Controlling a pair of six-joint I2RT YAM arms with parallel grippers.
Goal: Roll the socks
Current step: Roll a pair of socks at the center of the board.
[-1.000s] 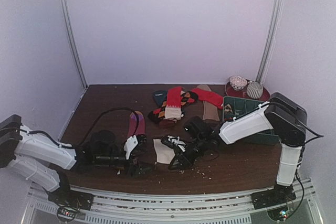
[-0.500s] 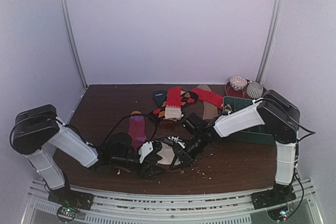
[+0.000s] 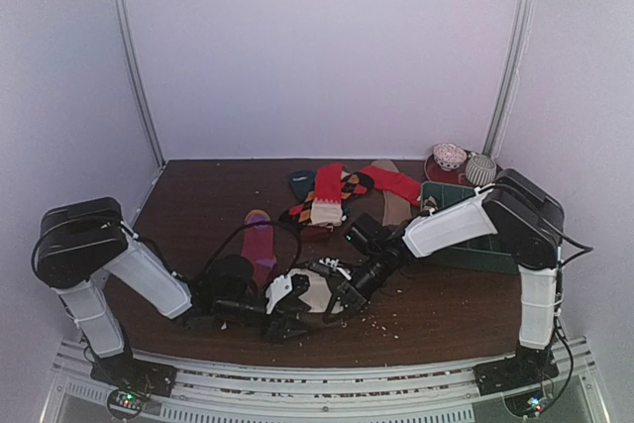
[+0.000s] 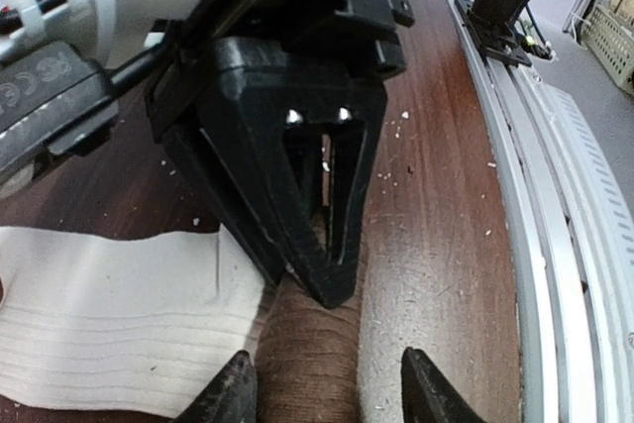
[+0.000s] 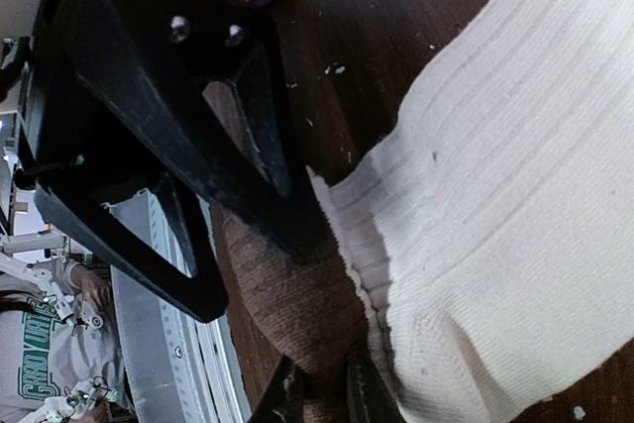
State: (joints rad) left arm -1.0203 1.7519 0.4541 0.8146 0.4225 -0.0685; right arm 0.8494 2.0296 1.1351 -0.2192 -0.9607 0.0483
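A cream-and-brown sock [image 3: 317,287] lies at the near middle of the table, its cream part [image 4: 109,314] flat and its brown band [image 4: 309,354] bunched into a roll. My right gripper [image 5: 325,398] is shut on the end of that brown band [image 5: 297,294]. Facing it from the left, my left gripper [image 4: 332,393] is open and straddles the same band, one fingertip against it and the other apart on the wood. In the top view the two grippers, left [image 3: 287,316] and right [image 3: 339,301], meet at the sock. A purple striped sock [image 3: 260,245] lies just behind.
A heap of socks [image 3: 327,197], red [image 3: 396,183] and tan [image 3: 396,209] among them, lies at the back middle. A green tray [image 3: 438,207] sits under my right arm. A patterned bowl and a striped cup rest at the back right. The metal rail [image 4: 555,245] edges the table's near side.
My left arm has swung in from the left to the brown band, its jaws narrowing. More of the purple sock is now uncovered. My right gripper has kept its hold and barely moved.
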